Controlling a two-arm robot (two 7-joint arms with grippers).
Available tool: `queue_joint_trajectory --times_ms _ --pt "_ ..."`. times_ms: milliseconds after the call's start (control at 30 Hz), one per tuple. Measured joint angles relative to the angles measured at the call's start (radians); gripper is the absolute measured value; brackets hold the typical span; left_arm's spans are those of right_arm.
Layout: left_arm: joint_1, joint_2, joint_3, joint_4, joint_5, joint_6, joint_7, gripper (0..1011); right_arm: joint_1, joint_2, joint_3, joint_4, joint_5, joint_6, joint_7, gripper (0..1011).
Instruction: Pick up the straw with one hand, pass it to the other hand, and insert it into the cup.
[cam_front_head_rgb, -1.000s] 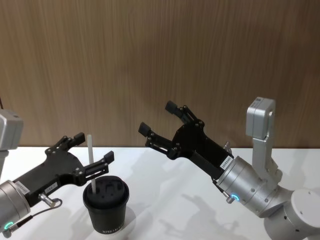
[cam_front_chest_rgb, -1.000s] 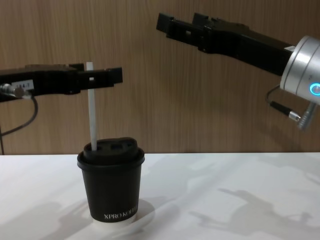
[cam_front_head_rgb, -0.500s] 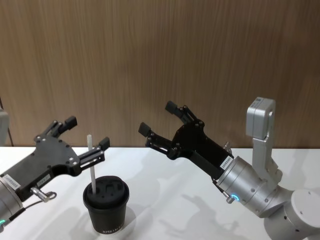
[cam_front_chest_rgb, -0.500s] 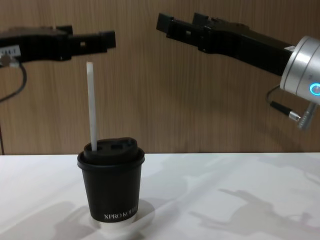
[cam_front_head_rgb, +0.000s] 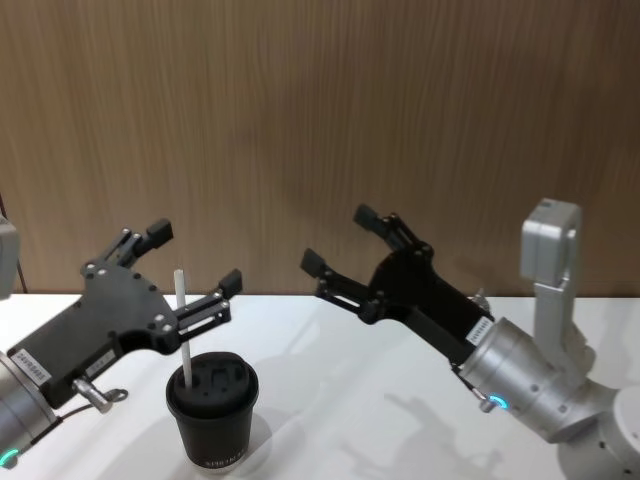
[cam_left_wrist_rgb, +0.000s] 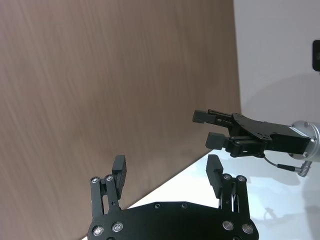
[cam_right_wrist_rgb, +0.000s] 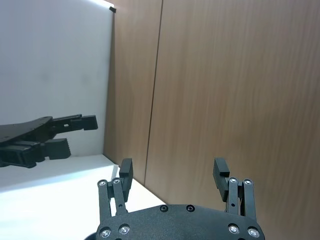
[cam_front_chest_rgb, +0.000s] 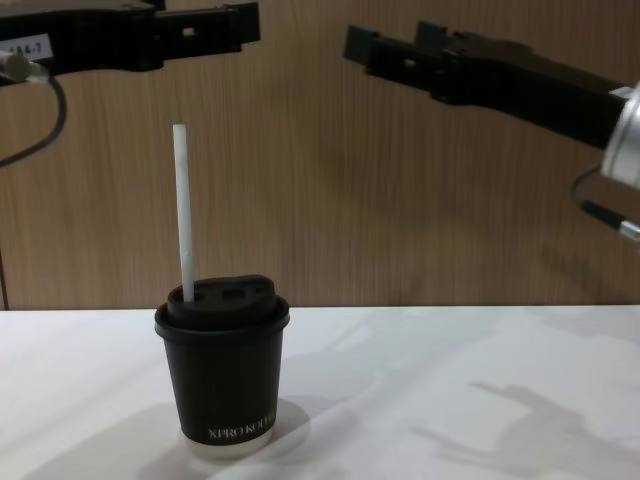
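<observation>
Near the front left of the white table (cam_front_chest_rgb: 480, 380) stands the black lidded cup (cam_front_chest_rgb: 222, 365), and the thin white straw (cam_front_chest_rgb: 182, 212) rises upright from its lid, free of both claws. Above it the left gripper (cam_front_head_rgb: 195, 262) hangs with fingers spread wide and empty. To the right, the right gripper (cam_front_head_rgb: 340, 240) is raised, also wide open and holding nothing.

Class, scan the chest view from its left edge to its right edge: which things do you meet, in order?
Black left gripper with white label → thin white straw standing in the small black lidded paper cup → plain black right gripper.
</observation>
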Motion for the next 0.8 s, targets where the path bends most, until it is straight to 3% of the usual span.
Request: queue_joint_trajectory --times_ms 367,800 --pt "0.004 -0.016 0.028 -0.012 0.007 0.009 -0.021 1003 -0.075 0.08 0.045 -0.086 0.018 0.033 -0.014 1001" --pt "-0.008 -0.044 0.059 0.023 0.015 0.014 -0.044 1003 -0.139 0.13 0.074 -0.161 0.066 0.077 -0.017 1001"
